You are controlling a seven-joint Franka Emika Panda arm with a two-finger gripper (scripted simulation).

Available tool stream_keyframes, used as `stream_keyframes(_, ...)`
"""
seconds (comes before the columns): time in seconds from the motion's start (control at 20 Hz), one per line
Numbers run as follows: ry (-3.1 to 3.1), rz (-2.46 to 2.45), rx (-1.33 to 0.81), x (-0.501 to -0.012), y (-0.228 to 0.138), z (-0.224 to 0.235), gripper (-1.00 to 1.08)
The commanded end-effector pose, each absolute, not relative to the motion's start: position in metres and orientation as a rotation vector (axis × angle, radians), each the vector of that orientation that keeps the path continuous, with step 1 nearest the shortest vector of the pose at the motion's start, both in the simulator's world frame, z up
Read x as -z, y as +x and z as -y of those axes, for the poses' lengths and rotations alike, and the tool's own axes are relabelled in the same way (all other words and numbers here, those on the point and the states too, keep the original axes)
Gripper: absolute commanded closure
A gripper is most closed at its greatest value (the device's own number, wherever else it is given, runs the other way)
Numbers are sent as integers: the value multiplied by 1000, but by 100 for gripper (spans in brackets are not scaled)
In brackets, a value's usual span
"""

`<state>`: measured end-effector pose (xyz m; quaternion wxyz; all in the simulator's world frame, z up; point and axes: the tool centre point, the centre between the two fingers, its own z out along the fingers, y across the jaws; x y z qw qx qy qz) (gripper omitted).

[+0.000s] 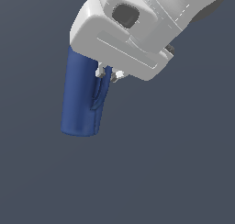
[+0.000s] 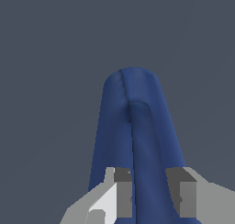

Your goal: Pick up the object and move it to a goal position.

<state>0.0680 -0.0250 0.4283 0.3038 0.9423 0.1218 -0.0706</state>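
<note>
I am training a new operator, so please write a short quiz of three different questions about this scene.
1. True or false: the gripper has a finger on each side of the mug's handle.
2. What colour is the mug?
3. The handle faces: A) the exterior view's left, B) the exterior view's right.

Key: 1 true; 2 dark blue; 3 B.

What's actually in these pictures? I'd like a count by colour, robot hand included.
Dark blue: 1, the mug, handle between the fingers.
White and grey: 1, the robot hand, gripping that handle.
Total: 2.
</note>
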Motion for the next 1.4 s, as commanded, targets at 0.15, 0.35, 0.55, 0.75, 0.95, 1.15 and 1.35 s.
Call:
stream_keyframes(0.15, 2479, -214, 14, -489, 52, 31, 108)
stream_keyframes(0.35, 2462, -148, -90, -524, 37, 34, 108)
stream_keyframes(0.55, 2446, -98, -168, -550, 23, 36, 108)
stream_keyframes(0.75, 2433, -62, -225, -568, 12, 36, 108)
stream_keyframes(0.95, 2424, -40, -259, -579, 5, 37, 108)
stream_keyframes(1.15, 2420, -31, -272, -583, 2, 37, 108)
stream_keyframes(1.35, 2421, -34, -266, -581, 2, 36, 108)
